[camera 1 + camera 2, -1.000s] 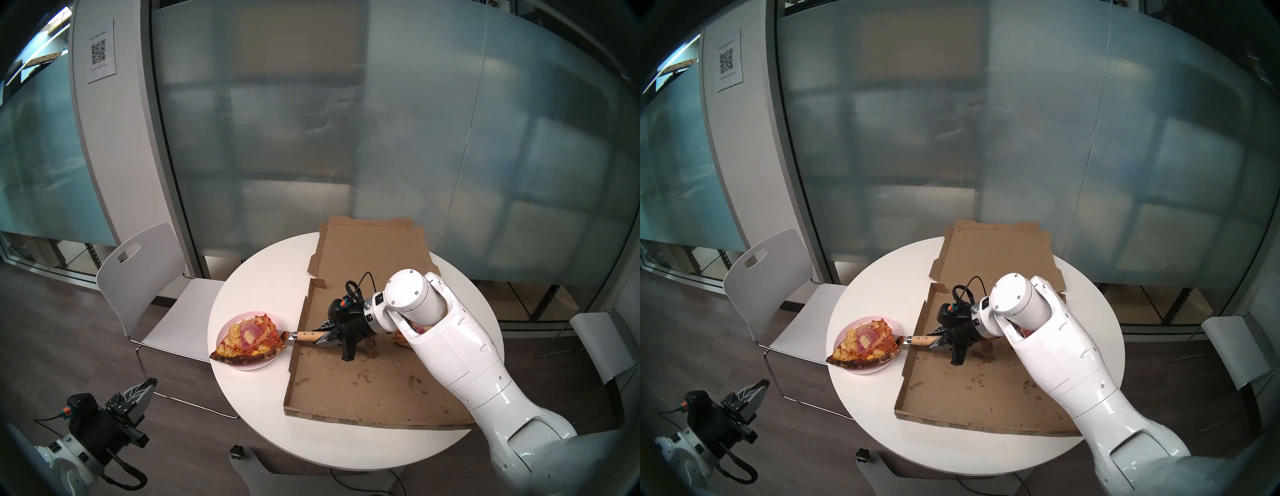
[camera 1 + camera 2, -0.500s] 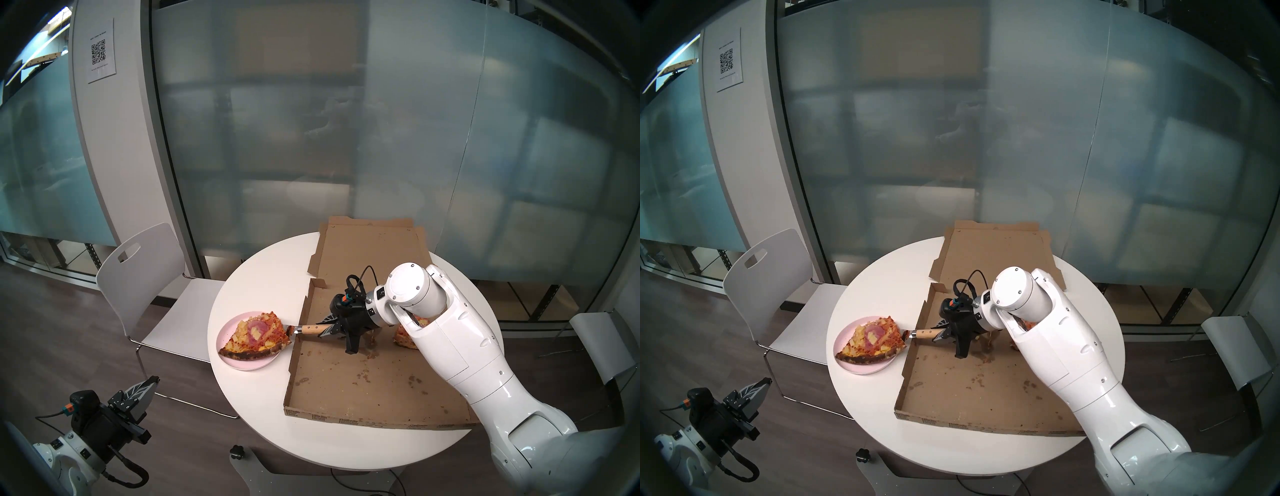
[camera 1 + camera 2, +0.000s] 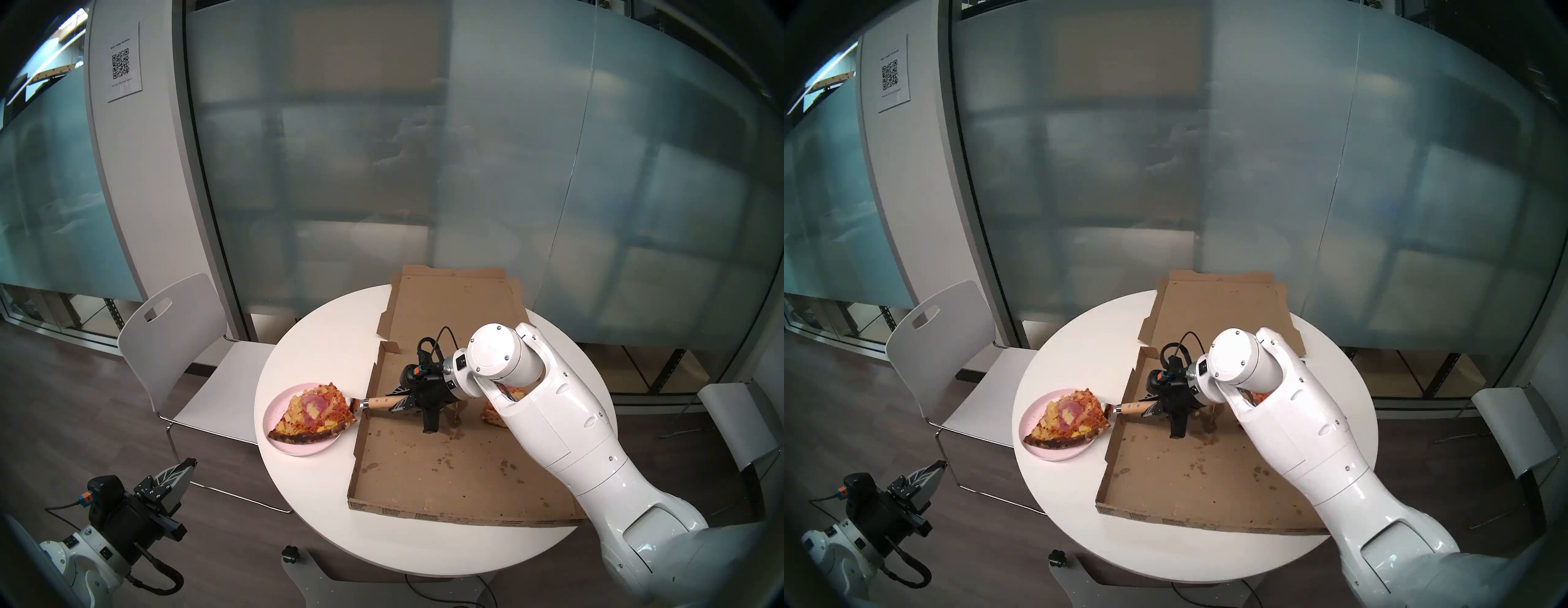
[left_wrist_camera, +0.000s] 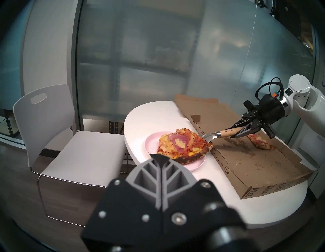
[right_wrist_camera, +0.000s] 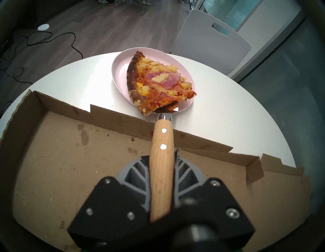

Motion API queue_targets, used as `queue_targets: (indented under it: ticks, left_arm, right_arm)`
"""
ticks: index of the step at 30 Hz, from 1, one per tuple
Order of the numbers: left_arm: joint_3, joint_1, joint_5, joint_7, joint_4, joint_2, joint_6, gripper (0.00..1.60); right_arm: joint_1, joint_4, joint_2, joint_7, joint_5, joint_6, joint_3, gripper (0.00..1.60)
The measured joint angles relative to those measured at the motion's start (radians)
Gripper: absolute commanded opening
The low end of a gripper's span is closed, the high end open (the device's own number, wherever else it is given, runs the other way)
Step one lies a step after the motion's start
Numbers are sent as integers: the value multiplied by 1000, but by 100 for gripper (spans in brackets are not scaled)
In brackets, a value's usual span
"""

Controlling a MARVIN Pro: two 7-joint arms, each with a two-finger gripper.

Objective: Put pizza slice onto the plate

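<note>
Nearest, the left gripper [image 3: 180,477] idles off the bench [image 3: 322,501] with jaws closed on nothing, while farther out the right gripper [image 3: 396,401] grips the server [image 5: 162,154], blade still beneath the pizza slice [image 3: 314,414] lying mostly on the plate [image 3: 273,414]; withdrawal remains.

A round white table [image 3: 322,501] holds a pale pink plate [image 3: 278,409] near its left edge and, just beside it, an open brown cardboard pizza box [image 3: 428,475] whose lid lies flat, reaching the far edge.
</note>
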Motion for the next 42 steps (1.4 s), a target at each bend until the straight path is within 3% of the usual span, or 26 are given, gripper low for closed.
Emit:
queue_targets:
  ticks: [11,29,42]
  left_arm:
    - [-4,-3,0,-4,3,1,2,0]
    - [-6,2,0,-20,3,-4,1,0]
    - [-9,7,2,-29,2,-17,-1,0]
  right_arm:
    - [13,-37,0,-6,-52,-19,-15,0]
    - [8,-118,11,-2,-69,-32,4,0]
    - [0,-177,61,43,-127,-48,-35,0]
